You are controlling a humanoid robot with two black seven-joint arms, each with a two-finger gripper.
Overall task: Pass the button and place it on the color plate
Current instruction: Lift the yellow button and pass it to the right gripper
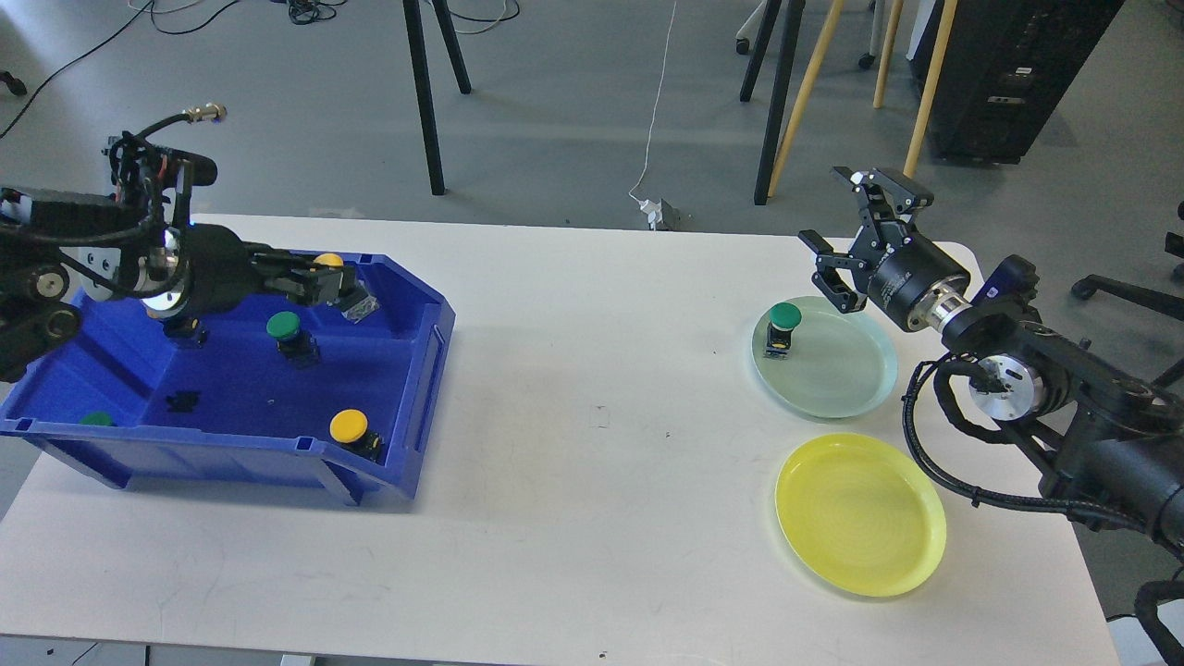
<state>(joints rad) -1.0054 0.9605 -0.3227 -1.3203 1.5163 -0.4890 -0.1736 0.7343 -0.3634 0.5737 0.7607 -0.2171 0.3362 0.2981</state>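
Note:
A blue bin on the left holds several buttons: a green one, a yellow one near the front, and a green cap at the front left. My left gripper is above the bin's back part, its fingers closed around a yellow button. My right gripper is open and empty, just behind the pale green plate. A green button stands on that plate's left side. The yellow plate in front of it is bare.
The white table lies between the bin and the plates. Chair and easel legs stand on the floor behind the table. A white cable hangs near the back edge.

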